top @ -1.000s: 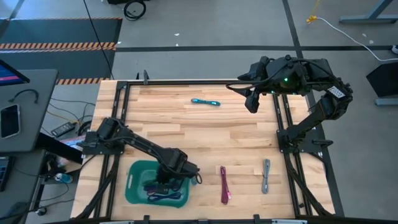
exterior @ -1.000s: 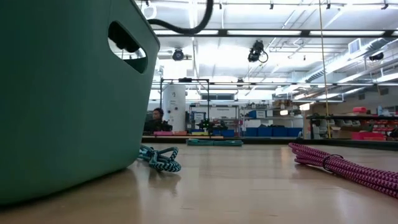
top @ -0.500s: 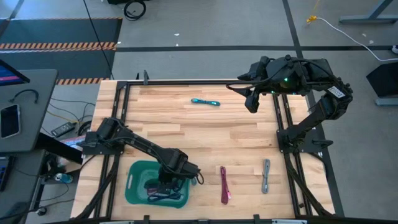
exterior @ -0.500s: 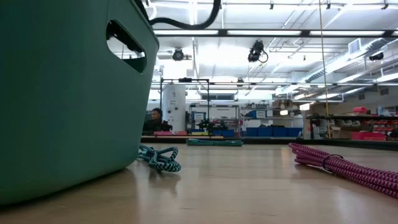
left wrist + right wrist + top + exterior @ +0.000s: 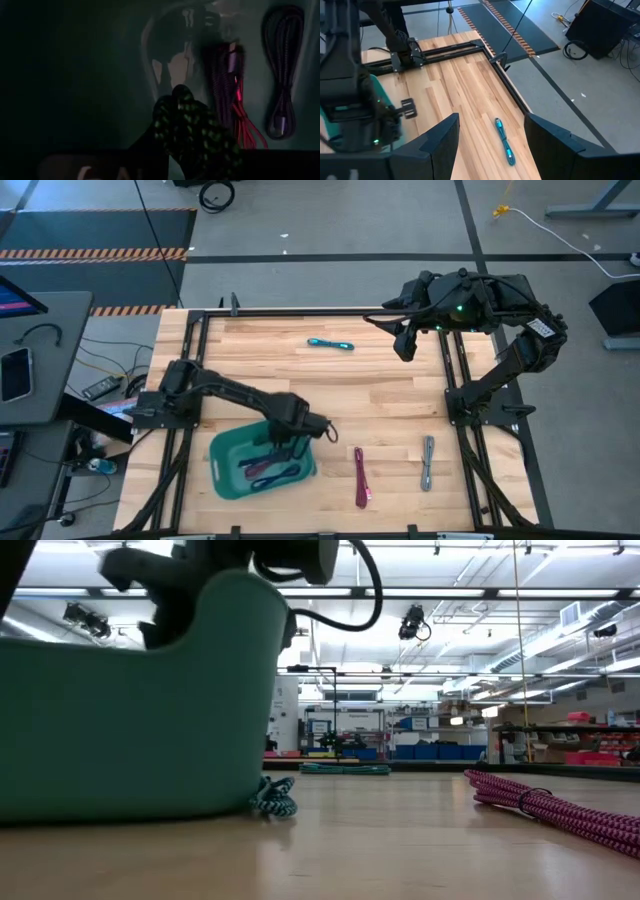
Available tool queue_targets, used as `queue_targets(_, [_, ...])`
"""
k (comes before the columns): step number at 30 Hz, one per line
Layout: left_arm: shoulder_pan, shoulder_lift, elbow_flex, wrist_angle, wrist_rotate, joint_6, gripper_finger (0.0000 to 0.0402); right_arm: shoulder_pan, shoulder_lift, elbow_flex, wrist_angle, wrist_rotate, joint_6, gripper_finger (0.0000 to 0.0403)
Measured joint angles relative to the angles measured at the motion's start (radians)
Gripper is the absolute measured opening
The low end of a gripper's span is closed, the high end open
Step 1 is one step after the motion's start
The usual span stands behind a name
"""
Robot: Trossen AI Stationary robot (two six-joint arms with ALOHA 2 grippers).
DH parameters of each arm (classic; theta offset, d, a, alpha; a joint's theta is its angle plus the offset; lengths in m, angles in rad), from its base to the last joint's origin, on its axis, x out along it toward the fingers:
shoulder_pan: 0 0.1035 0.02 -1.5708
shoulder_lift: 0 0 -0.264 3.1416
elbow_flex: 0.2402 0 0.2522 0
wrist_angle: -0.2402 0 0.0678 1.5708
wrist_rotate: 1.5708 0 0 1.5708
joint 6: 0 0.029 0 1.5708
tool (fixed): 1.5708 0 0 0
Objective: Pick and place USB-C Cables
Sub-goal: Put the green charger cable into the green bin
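Note:
A green bin (image 5: 228,472) stands skewed near the table's near edge, with a purple cable (image 5: 282,75) and a magenta cable (image 5: 231,95) lying on its floor. My left gripper (image 5: 281,444) reaches down into the bin, shut on a green-and-black cable bundle (image 5: 192,125). On the bare table lie a cyan cable (image 5: 330,343) near the far edge, a magenta cable (image 5: 360,476) and a grey cable (image 5: 428,462) near the near edge. My right gripper (image 5: 405,348) hangs open, high above the table's far right part. My left gripper holds the green-and-black cable bundle (image 5: 200,137) from above, inside the bin. The bundle sits close in front of the wrist camera, above the cables on the bin floor. The fingers are lost in the dark, so the part held does not show. Whether the gripper touches the bin wall cannot be told.
Black frame rails (image 5: 455,370) run along the table's left, right and far sides. The middle of the wooden top is bare. In the low view the bin (image 5: 130,720) fills the left side, with the cyan cable (image 5: 272,797) behind it and the magenta cable (image 5: 550,808) to the right.
My left gripper has moved toward the far edge and a little to the right. The bin has slid with it in that direction and turned about, so it now stands skewed. The right arm has kept still.

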Motion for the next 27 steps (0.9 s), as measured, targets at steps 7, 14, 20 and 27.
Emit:
queue_targets(7, [0.078,0.0,0.001,-0.041,0.032,-0.019,0.0021,0.0,0.0,0.0,-0.002,0.0,0.002,0.0229])
queue_targets(14, [0.04,0.0,0.049,-0.229,0.083,-0.007,0.0021,0.0,0.0,0.0,-0.017,0.0,0.001,0.0229])
queue_targets(20, [-0.004,-0.002,0.255,-0.288,0.073,-0.031,0.0021,0.0,0.0,0.0,-0.026,0.0,0.0,0.0229])
queue_targets(27, [-0.069,-0.003,0.429,-0.319,0.081,-0.126,0.0021,0.0,0.0,0.0,-0.039,0.0,0.001,0.0229])
